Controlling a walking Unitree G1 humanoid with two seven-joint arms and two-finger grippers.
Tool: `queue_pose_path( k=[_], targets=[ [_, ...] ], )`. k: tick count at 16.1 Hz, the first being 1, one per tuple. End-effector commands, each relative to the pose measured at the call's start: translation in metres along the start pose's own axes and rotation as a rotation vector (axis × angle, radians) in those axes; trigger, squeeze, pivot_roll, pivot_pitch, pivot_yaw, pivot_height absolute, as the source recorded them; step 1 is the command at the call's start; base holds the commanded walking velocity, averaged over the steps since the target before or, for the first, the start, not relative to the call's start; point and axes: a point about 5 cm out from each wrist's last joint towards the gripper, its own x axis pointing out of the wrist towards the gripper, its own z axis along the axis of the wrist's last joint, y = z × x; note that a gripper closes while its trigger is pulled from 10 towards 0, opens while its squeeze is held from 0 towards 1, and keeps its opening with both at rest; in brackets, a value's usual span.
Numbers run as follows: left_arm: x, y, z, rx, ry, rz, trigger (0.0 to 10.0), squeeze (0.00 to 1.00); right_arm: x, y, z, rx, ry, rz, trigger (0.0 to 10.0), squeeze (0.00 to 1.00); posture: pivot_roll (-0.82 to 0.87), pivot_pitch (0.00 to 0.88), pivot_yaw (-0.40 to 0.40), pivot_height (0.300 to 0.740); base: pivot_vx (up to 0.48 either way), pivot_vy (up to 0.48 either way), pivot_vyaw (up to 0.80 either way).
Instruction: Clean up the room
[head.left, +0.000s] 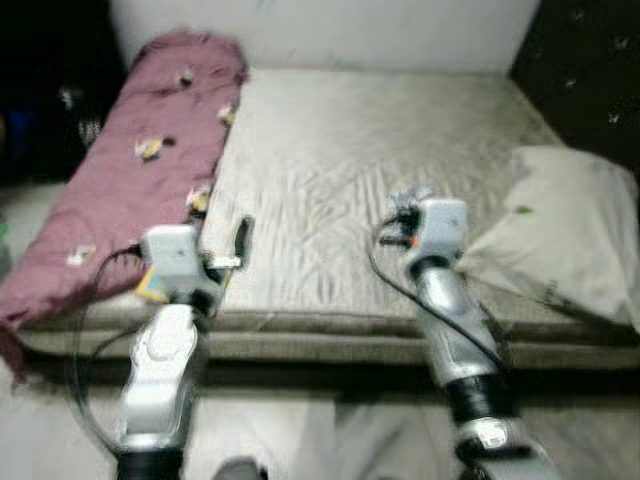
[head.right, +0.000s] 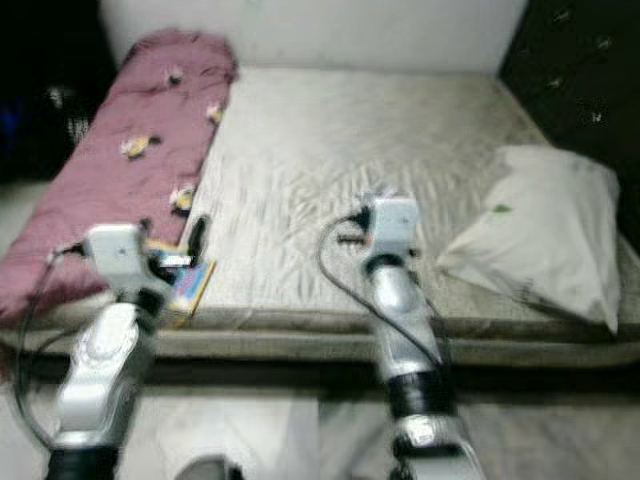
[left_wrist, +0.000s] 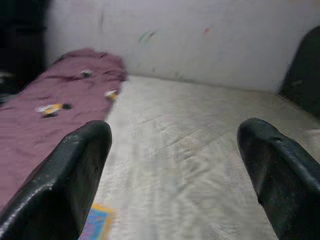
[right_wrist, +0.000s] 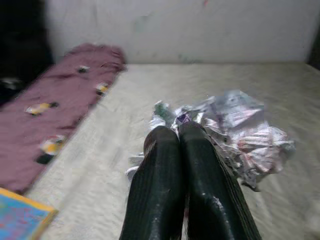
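Right wrist: book (right_wrist: 22, 216) beside blanket (right_wrist: 60, 105).

Left pincer (left_wrist: 175, 165) gapes wide, right pincer (right_wrist: 179, 131) is pressed closed, both arms outstretched.

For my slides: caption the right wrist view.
Right gripper shut on a crumpled wrapper above the mattress, maroon blanket alongside.

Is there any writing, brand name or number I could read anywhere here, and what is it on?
None can be read.
Crinkled wrapper pinched in the right gripper: coloured print, too blurred.
Colourful book at the mattress edge: cover blurred.
Maroon blanket: small picture patches, no legible words.
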Motion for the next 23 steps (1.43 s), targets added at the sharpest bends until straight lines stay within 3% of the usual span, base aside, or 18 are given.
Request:
queue_pose_path(
  k=[1,15,19,23],
  targets=[
    [0.003,-0.01,0.002,-0.014,-0.012,-0.026,10.0,0.0,-0.001,-0.012,-0.001,-0.019,0.003,-0.029,10.0,0.0,-0.02,0.0,-0.003,0.74,0.307,0.0,0.0],
    [0.002,-0.011,0.0,-0.026,-0.006,-0.028,10.0,0.0,0.001,-0.022,-0.004,-0.032,0.02,-0.062,10.0,0.0,-0.02,0.0,-0.011,0.74,0.366,0.0,0.0],
    [0.007,-0.003,0.001,-0.02,0.012,0.042,10.0,0.0,0.004,-0.018,0.001,-0.028,-0.001,-0.056,10.0,0.0,-0.02,0.0,0.002,0.74,0.0,0.0,0.0],
    [0.005,0.0,-0.004,-0.02,0.042,0.054,10.0,0.0,0.0,-0.022,-0.002,-0.033,0.005,-0.062,10.0,0.0,-0.02,0.0,0.001,0.74,0.0,0.1,-0.69]
  ],
)
